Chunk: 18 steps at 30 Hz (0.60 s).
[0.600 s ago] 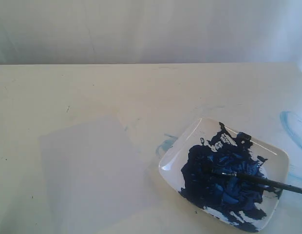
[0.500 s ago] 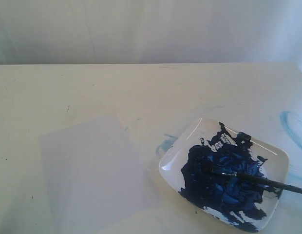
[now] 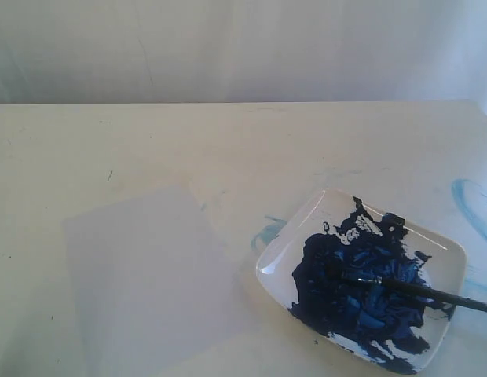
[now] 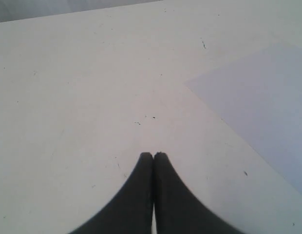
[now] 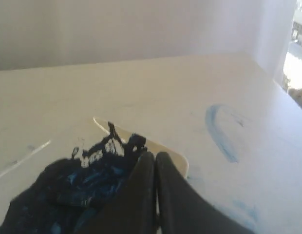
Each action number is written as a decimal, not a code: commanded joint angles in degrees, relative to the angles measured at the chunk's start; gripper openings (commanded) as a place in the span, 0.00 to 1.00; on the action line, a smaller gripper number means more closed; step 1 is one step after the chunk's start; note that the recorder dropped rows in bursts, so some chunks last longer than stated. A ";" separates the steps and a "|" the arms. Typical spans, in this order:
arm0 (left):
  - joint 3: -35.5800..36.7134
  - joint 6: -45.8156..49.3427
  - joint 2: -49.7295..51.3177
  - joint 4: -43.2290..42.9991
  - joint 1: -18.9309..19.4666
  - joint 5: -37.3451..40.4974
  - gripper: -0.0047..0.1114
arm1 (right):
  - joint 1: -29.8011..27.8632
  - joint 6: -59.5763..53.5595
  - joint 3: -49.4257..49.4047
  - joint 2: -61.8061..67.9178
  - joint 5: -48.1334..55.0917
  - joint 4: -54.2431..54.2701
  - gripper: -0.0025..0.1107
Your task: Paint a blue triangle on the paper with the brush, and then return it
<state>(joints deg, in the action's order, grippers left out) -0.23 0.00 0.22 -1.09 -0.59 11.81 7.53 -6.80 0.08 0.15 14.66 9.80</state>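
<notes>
Cream tabletop (image 3: 228, 141), matte, with a few dark specks (image 3: 110, 175) scattered over it. Lying flat on it, left of centre in the exterior view, is a pale greyish rectangular paper (image 3: 145, 271), its edges skewed to the table's far edge. To its right, near but not touching, sits a white dish (image 3: 318, 208) with rounded corners. A light-blue smear (image 3: 267, 232) marks the bare surface at the dish's left corner; a larger light-blue arc (image 3: 467, 200) lies near the table's right edge.

matt opaque paper (image 3: 145, 271); glossy white dish (image 3: 294, 236); wet thick paint (image 3: 357, 294).
</notes>
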 commanded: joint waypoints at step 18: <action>0.23 0.00 -0.22 0.19 -0.09 -0.08 0.04 | 0.16 40.57 -0.08 -0.15 -23.58 -0.32 0.02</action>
<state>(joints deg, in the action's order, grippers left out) -0.23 0.00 0.22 -1.09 -0.59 11.81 7.53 23.87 0.08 0.15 -14.22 9.80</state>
